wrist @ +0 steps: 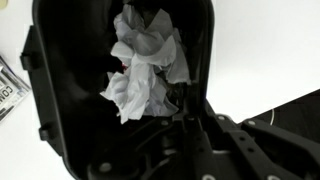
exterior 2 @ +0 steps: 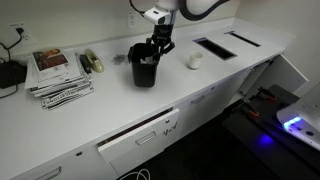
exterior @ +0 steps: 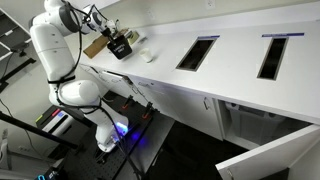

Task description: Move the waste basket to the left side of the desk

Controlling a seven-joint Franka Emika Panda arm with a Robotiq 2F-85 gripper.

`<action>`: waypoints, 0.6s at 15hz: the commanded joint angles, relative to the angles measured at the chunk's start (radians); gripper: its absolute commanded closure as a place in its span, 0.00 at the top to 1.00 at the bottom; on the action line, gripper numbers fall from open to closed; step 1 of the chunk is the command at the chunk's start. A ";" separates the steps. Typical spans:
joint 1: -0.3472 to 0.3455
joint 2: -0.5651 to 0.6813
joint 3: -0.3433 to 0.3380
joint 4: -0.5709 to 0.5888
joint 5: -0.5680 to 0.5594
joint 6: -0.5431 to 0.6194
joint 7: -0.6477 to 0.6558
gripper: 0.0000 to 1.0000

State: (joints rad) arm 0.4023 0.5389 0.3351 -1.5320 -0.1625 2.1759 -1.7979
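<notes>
White desk (exterior 2: 110,112); arm angled down, gripper (exterior 2: 157,54) at waste basket (exterior 2: 143,72) rim; closed on it.

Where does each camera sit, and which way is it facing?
Exterior view: high, in front of the white counter, looking diagonally across it; whole arm visible.
Exterior view: in front, looking across the counter; only the gripper at the waste basket.
Wrist view: looking down into the waste basket at crumpled paper; gripper parts at the bottom.
Shared: all show the waste basket; both exterior views show the counter cutouts.
</notes>
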 commanded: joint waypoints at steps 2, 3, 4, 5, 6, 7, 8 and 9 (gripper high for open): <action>0.012 0.067 0.014 0.104 -0.008 -0.067 -0.023 0.02; 0.016 0.076 0.013 0.113 -0.013 -0.074 -0.021 0.02; 0.019 0.084 0.013 0.120 -0.017 -0.076 -0.024 0.02; 0.022 0.089 0.011 0.123 -0.022 -0.077 -0.023 0.02; 0.024 0.093 0.011 0.125 -0.027 -0.076 -0.026 0.02; 0.026 0.095 0.010 0.120 -0.031 -0.070 -0.027 0.02; 0.026 0.097 0.009 0.116 -0.033 -0.068 -0.027 0.02; 0.025 0.097 0.010 0.110 -0.035 -0.062 -0.029 0.02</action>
State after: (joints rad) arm 0.4221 0.6259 0.3440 -1.4516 -0.1791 2.1386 -1.8028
